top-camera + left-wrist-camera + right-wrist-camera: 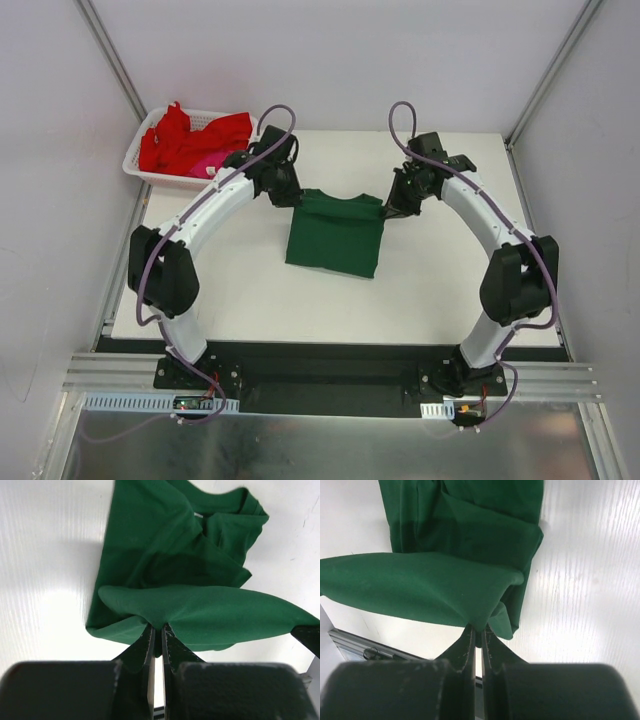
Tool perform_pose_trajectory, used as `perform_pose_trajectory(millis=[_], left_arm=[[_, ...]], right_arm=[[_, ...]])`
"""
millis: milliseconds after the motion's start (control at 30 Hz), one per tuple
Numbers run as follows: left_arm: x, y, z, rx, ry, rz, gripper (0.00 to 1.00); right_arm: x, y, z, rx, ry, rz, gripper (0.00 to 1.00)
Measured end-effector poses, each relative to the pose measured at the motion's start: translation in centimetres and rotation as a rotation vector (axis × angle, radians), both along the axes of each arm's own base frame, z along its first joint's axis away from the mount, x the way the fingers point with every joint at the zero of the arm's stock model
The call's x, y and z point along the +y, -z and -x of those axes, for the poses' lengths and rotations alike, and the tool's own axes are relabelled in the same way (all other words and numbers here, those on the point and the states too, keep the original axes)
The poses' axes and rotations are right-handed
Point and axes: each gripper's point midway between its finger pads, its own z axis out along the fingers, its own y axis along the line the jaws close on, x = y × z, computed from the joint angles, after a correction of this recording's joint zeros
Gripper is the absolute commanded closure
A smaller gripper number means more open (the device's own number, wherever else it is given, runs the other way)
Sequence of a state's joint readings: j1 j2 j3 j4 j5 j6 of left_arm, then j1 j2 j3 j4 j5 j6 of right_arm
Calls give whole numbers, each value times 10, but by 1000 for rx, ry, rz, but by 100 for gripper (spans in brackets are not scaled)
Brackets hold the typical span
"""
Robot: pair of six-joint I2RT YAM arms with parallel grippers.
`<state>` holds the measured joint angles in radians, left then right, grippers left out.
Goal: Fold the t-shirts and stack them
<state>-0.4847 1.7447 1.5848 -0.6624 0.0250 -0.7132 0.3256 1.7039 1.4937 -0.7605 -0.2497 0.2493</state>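
A dark green t-shirt [335,235] lies part folded on the middle of the white table [430,300]. Its far edge is lifted off the table and stretched between both grippers. My left gripper [292,195] is shut on the far left corner of the green t-shirt [200,612]; the cloth bunches between the fingers [159,630]. My right gripper [390,208] is shut on the far right corner of the same green t-shirt [425,587], pinched at the fingertips [479,629]. A red t-shirt [180,140] and a pink t-shirt [208,163] lie crumpled in the basket.
A white mesh basket [140,170] stands at the table's far left corner, close behind my left arm. Metal frame posts [110,50] rise at the back corners. Bare table shows on both sides of the green shirt and in front of it.
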Motion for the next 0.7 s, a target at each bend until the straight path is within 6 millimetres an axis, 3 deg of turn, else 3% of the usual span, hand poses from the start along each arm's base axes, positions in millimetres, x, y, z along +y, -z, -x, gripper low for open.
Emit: perform_pose_trajectory(millis=[200, 533, 600, 633, 667, 700], left_arm=[[-5, 3, -24, -3, 13, 9, 100], [-12, 35, -72, 26, 22, -2, 100], [-14, 40, -85, 21, 21, -3, 100], [-14, 43, -91, 20, 19, -2, 73], [-14, 46, -95, 19, 18, -2, 48], [-13, 49, -101, 15, 19, -6, 23]], right_arm=[[-1, 5, -23, 11, 20, -16, 99], [-6, 41, -55, 86, 49, -22, 99], [-6, 44, -68, 82, 56, -32, 84], [-5, 45, -76, 79, 57, -41, 74], [-4, 46, -84, 72, 57, -50, 55], [-4, 48, -91, 71, 56, -54, 47]])
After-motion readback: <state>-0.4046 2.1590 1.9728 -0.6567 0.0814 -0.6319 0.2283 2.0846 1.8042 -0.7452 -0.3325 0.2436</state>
